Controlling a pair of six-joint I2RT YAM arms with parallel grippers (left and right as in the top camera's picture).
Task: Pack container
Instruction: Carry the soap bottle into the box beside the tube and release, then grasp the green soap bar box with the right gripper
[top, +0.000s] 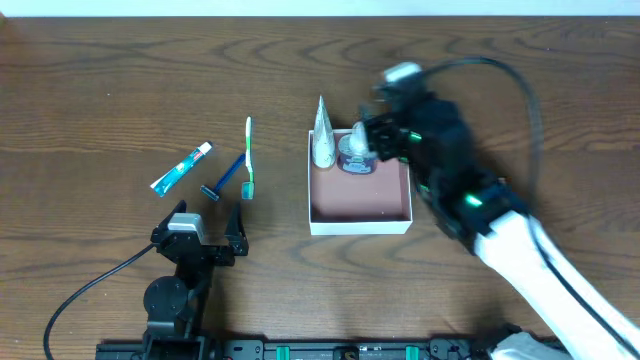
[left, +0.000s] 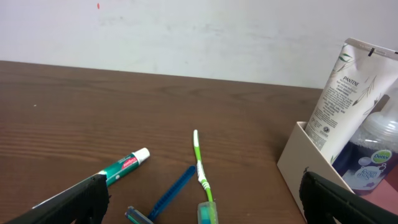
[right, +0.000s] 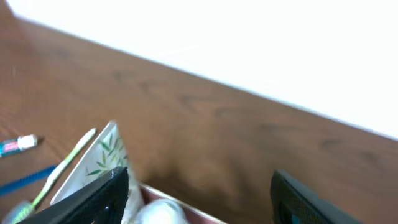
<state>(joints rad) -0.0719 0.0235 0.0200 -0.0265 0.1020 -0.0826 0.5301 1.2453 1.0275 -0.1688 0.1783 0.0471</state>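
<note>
The container (top: 360, 225), a square white-walled box with a pinkish-brown floor, sits mid-table. A white Pantene tube (top: 322, 132) and a clear bottle of purple liquid (top: 355, 153) stand in its far left corner; both also show in the left wrist view, the tube (left: 348, 93) and the bottle (left: 376, 152). My right gripper (top: 372, 135) is open just above and right of the bottle, its jaws (right: 196, 199) wide apart. My left gripper (top: 212, 228) is open and empty, near a green toothbrush (top: 248, 160), a blue razor (top: 225, 180) and a small toothpaste tube (top: 181, 167).
The toothbrush (left: 200, 168), razor (left: 165, 199) and toothpaste (left: 124, 167) lie on the brown wooden table left of the container. A white wall rises behind the table's far edge. A black cable (top: 80, 295) runs from the left gripper's wrist.
</note>
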